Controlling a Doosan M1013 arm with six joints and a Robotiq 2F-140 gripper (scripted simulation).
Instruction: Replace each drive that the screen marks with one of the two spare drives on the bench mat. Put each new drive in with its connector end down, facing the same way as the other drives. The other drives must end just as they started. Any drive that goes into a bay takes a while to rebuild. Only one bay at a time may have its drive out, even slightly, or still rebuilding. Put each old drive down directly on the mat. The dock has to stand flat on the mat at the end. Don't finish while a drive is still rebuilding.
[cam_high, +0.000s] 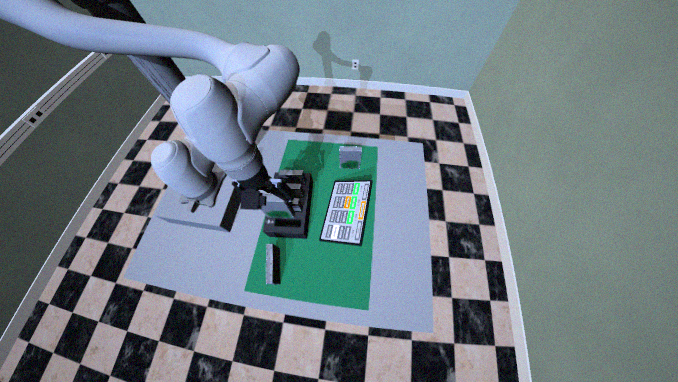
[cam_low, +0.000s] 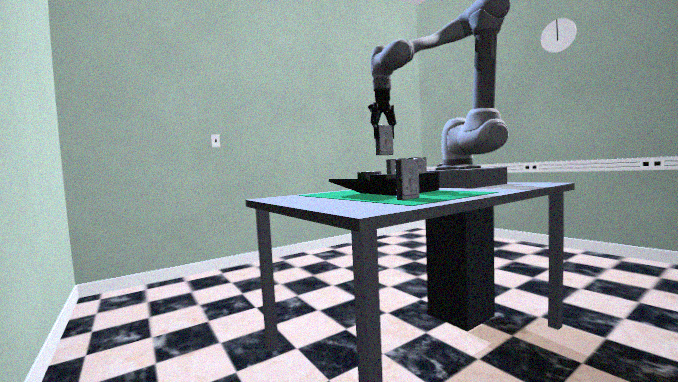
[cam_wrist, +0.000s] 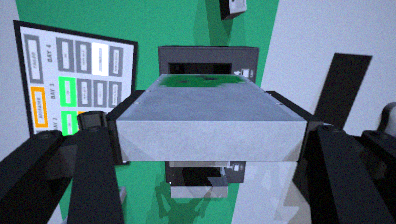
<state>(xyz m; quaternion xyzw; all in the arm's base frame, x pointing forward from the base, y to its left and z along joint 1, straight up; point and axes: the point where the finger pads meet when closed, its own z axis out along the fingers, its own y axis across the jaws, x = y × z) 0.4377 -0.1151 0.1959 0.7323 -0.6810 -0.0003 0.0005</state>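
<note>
Gripper (cam_high: 281, 202) (cam_low: 384, 131) (cam_wrist: 205, 105) pinching drive (cam_high: 278, 206) (cam_low: 384, 140) (cam_wrist: 212, 140) above dock (cam_high: 286, 232) (cam_low: 382, 184) (cam_wrist: 209, 51). Screen (cam_high: 346, 212) (cam_wrist: 75, 80) lying beside dock, showing orange and green marks. One drive (cam_high: 270, 264) (cam_low: 408, 179) (cam_wrist: 234, 7) standing on mat (cam_high: 320, 275) (cam_low: 445, 196) (cam_wrist: 145, 25) near dock, another (cam_high: 350, 157) beyond dock's opposite end.

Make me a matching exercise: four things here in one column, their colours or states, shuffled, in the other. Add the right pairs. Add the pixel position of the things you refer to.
1. claw (cam_high: 281, 204) (cam_low: 384, 131) (cam_wrist: 205, 105)
2. screen (cam_high: 345, 212) (cam_low: 350, 184) (cam_wrist: 102, 59)
3. mat (cam_high: 315, 280) (cam_low: 350, 196) (cam_wrist: 145, 25)
4. dock (cam_high: 286, 232) (cam_low: 377, 182) (cam_wrist: 166, 56)

A. plain green
B. dark, with slots for drives
C. shut on a drive, raised off the mat
D. showing green, orange and white boxes

Pairs: 1-C, 2-D, 3-A, 4-B
</note>
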